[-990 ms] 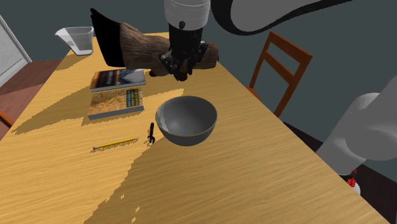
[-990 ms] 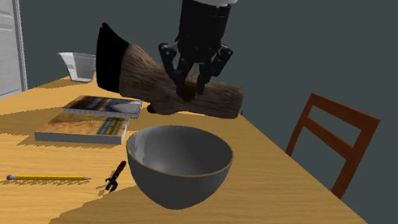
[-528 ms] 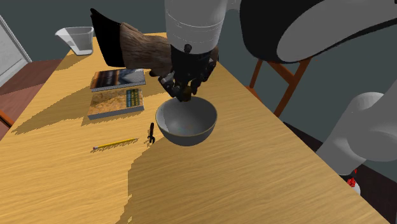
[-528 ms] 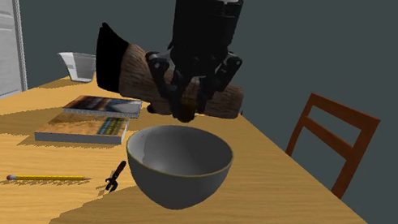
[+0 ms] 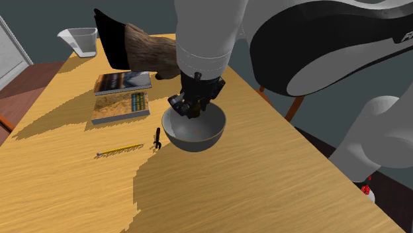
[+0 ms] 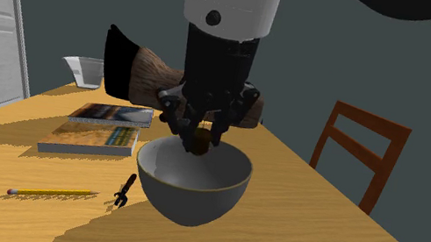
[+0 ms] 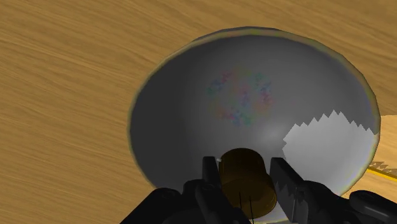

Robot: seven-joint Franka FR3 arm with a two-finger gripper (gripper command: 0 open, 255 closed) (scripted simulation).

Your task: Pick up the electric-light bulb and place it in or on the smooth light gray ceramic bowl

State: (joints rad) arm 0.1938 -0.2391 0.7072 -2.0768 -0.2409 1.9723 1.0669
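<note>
The shoulder camera sits high beside the arm's base [image 5: 377,139] and looks down along the table [image 5: 218,192] toward its far edge. The second camera sits low and close at the near edge, facing the dark wall [image 6: 376,52]. Both take in the bowl [image 5: 193,141], books [image 5: 120,109], pencil [image 5: 119,150] and chair [image 6: 371,121]. The wrist camera looks down into the bowl from close above.

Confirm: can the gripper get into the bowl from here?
Probably yes: the gripper, shut on the bulb, hangs right over the open bowl, with nothing between them.
</note>
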